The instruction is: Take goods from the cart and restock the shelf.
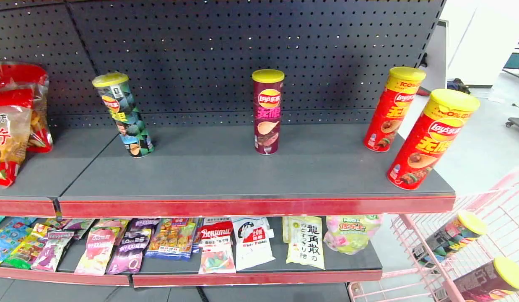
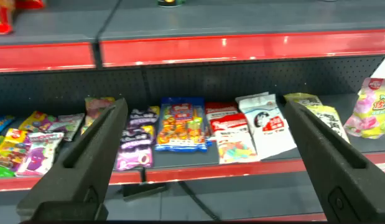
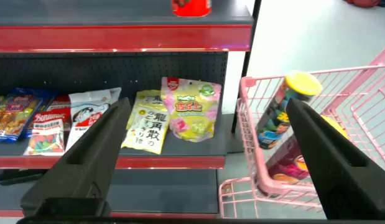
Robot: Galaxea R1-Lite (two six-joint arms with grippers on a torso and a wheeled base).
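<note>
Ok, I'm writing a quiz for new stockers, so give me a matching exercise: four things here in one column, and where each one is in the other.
Things:
1. maroon can
2. teal can
3. red cans
4. leaning cans

Places:
A. in the cart
B. top shelf, left part
C. top shelf, middle
D. top shelf, right end

Pairs: 1-C, 2-B, 3-D, 4-A
</note>
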